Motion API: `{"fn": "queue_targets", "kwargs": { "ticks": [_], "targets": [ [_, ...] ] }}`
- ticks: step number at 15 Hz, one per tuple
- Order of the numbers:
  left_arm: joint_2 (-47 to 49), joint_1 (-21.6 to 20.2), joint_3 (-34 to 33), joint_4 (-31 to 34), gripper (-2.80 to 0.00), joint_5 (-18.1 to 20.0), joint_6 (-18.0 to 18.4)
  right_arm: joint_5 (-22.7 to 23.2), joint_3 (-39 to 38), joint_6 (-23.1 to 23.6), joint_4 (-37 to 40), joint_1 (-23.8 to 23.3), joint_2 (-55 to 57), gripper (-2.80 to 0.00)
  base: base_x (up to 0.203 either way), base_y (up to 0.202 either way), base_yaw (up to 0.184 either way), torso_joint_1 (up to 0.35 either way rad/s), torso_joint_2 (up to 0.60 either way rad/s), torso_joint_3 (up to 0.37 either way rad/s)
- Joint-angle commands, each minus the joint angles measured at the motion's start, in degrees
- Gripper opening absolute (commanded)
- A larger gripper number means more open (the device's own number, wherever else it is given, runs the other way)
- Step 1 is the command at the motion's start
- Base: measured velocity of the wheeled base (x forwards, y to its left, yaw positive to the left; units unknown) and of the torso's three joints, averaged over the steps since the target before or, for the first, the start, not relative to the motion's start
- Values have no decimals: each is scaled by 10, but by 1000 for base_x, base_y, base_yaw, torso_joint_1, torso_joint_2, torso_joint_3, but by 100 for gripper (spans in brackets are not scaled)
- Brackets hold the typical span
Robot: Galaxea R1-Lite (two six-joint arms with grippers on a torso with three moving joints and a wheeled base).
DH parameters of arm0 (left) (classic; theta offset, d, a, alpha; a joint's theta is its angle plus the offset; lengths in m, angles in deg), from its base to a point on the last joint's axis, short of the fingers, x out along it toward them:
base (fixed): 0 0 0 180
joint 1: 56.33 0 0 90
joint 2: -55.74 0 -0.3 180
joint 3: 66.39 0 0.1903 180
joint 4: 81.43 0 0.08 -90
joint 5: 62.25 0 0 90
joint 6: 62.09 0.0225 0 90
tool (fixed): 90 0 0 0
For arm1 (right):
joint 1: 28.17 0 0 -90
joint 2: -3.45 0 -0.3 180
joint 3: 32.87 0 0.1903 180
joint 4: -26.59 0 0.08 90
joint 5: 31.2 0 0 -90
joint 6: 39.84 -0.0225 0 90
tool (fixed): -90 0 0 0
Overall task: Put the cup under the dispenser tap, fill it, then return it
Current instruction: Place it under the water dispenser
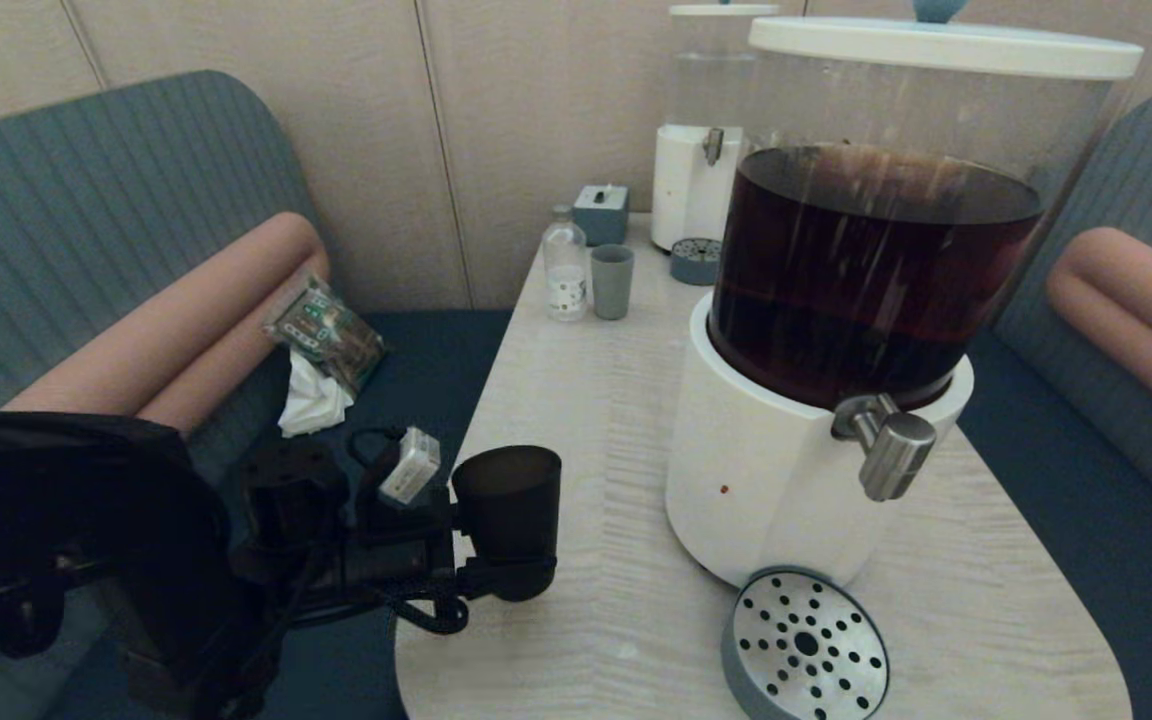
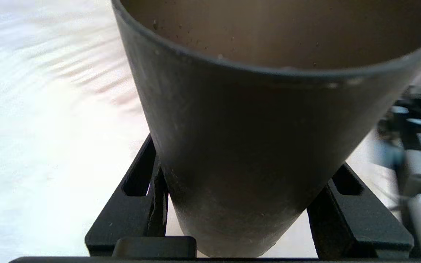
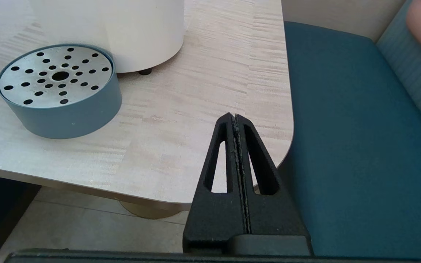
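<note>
The matte black cup (image 1: 508, 510) is held upright above the table's left front edge, well left of the big dispenser (image 1: 876, 270) of dark brown liquid. My left gripper (image 1: 516, 578) is shut on the cup low on its body, one finger on each side. In the left wrist view the cup (image 2: 254, 146) fills the picture between the fingers (image 2: 141, 204), and its inside looks empty. The silver dispenser tap (image 1: 886, 445) juts out over the round perforated drip tray (image 1: 804, 645). My right gripper (image 3: 234, 117) is shut and empty, hanging off the table's right front corner.
At the table's (image 1: 586, 400) far end stand a smaller clear-liquid dispenser (image 1: 701, 150), a grey-green cup (image 1: 612, 282), a small bottle (image 1: 565, 265) and a grey box (image 1: 601, 212). A packet (image 1: 326, 335) and a white tissue (image 1: 311, 400) lie on the left seat.
</note>
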Motion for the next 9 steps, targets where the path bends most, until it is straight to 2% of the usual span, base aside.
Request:
{"fn": "queue_targets", "kwargs": {
  "ticks": [1,4,7,9],
  "targets": [
    [-77,12,-39,-5,-280,4,-2,0,0,0,0,0,-1,-280,0,0,0,0,0,0],
    [-126,68,-47,-5,-280,-9,-25,0,0,0,0,0,-1,-280,0,0,0,0,0,0],
    [-124,135,-44,-5,-280,-16,-26,0,0,0,0,0,-1,-280,0,0,0,0,0,0],
    [-115,184,-6,-5,-280,-46,-30,0,0,0,0,0,-1,-280,0,0,0,0,0,0]
  ]
}}
